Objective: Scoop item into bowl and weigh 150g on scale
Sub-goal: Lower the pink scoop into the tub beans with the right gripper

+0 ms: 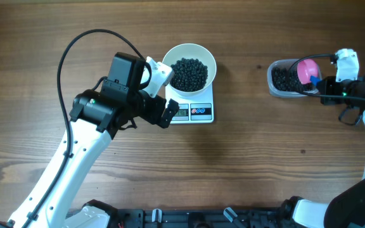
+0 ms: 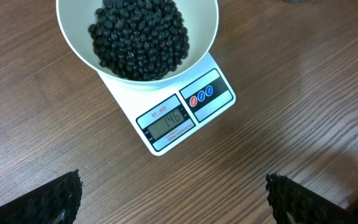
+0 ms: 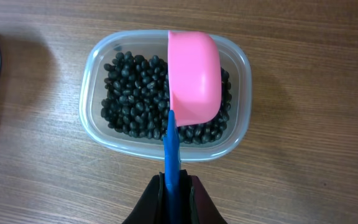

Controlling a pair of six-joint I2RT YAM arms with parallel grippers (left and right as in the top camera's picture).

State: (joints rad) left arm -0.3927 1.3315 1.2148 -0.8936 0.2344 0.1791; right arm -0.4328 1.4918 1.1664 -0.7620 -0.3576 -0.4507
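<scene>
The white bowl is sitting squarely on the white scale, near the middle of the wooden table, and it is holding a layer of black beans that is leaving its walls mostly bare. In the left wrist view, the scale's grey display is showing 146. The left gripper is hovering just beside the scale's left edge, its jaws standing wide apart and grasping nothing, with 2 dark ribbed fingers showing at the bottom corners of its own camera's view. Well apart to the right, the right gripper is clenching the blue handle of a pink scoop, which is hanging over a clear tub holding more beans.
</scene>
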